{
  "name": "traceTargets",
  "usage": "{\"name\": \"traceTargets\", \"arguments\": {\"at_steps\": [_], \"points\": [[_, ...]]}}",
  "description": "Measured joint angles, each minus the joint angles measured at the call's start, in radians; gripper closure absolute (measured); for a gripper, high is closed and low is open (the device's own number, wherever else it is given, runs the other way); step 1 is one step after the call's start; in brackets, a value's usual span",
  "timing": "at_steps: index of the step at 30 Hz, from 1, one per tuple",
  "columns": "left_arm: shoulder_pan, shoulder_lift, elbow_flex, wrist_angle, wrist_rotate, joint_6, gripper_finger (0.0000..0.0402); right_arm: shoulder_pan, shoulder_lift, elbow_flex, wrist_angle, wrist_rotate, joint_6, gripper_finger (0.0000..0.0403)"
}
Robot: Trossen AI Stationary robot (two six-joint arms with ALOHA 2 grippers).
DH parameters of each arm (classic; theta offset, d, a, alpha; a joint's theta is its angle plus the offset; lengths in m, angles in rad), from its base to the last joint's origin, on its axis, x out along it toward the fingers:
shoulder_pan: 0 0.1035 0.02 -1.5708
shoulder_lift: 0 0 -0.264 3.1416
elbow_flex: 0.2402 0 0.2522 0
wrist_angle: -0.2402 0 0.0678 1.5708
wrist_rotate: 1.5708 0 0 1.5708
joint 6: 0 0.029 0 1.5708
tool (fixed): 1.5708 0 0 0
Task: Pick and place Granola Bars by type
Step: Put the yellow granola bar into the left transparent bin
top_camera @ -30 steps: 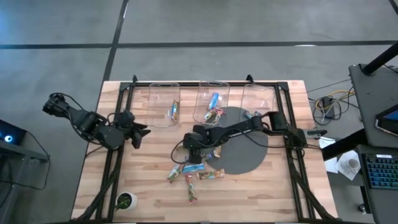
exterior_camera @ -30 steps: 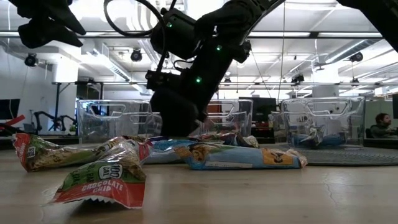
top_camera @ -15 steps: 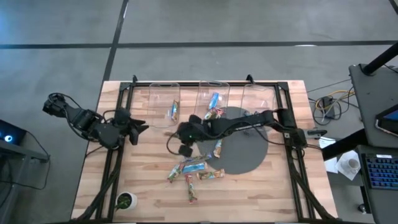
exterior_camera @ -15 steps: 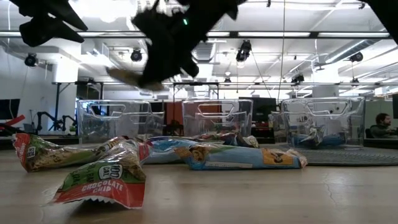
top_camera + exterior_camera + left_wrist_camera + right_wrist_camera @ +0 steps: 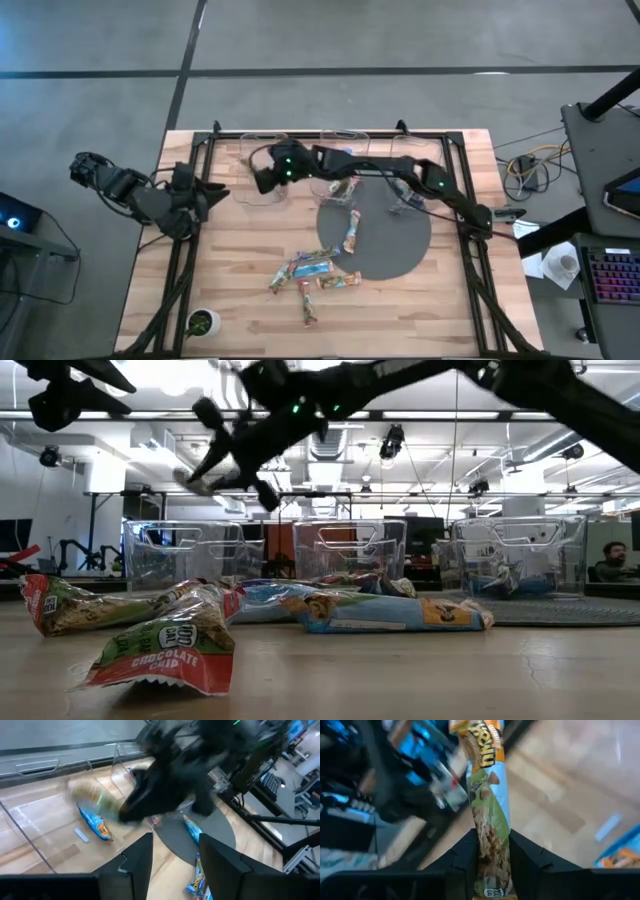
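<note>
My right gripper (image 5: 262,180) reaches across to the far left and hangs above the left clear bin (image 5: 262,160). It is shut on a granola bar (image 5: 487,795) in an orange, light blue and green wrapper. The bar also shows blurred in the left wrist view (image 5: 92,795) and the low view (image 5: 190,480). A blue bar (image 5: 95,822) lies flat in that bin. My left gripper (image 5: 208,190) is open and empty at the table's left, its fingers (image 5: 135,862) pointing toward the bin. Several bars (image 5: 310,270) lie in a pile at the near middle. My right gripper pinches the bar between its two fingers (image 5: 465,862), on the two long edges of the bar's near part (image 5: 492,855). The fingers lie along the bar, whose orange end (image 5: 480,735) sticks out beyond them. The bar is lifted clear, above the left bin.
Three clear bins stand along the far edge, the middle one (image 5: 340,160) and the right one (image 5: 415,165) with bars inside. A round grey mat (image 5: 390,235) carries one bar (image 5: 350,235). A small green thing (image 5: 203,322) stands at the near left corner.
My right gripper has risen from the pile at the near middle with the bar between its fingers. It has swung toward the table's far left, and now hangs over the left bin. The bar is lifted clear. My left gripper has drawn slightly toward the left edge.
</note>
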Motion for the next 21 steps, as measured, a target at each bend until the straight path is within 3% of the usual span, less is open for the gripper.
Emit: {"name": "traceTargets", "arguments": {"at_steps": [7, 13, 18, 21], "points": [[0.0, -0.004, -0.001, 0.004, 0.012, -0.001, 0.0259, -0.001, 0.11, 0.139, -0.218, -0.008, -0.036, 0.0255], [0.0, -0.005, -0.002, 0.004, 0.012, 0.0, 0.0259, 0.025, 0.061, 0.164, -0.299, 0.013, -0.268, 0.021], [0.0, -0.005, -0.002, 0.004, 0.011, 0.004, 0.0259, 0.099, -0.073, 0.18, -0.502, 0.135, -0.558, 0.0203], [0.0, -0.005, -0.002, 0.004, 0.012, 0.004, 0.0259, 0.136, -0.131, 0.178, -0.728, 0.279, -0.557, 0.0206]]}}
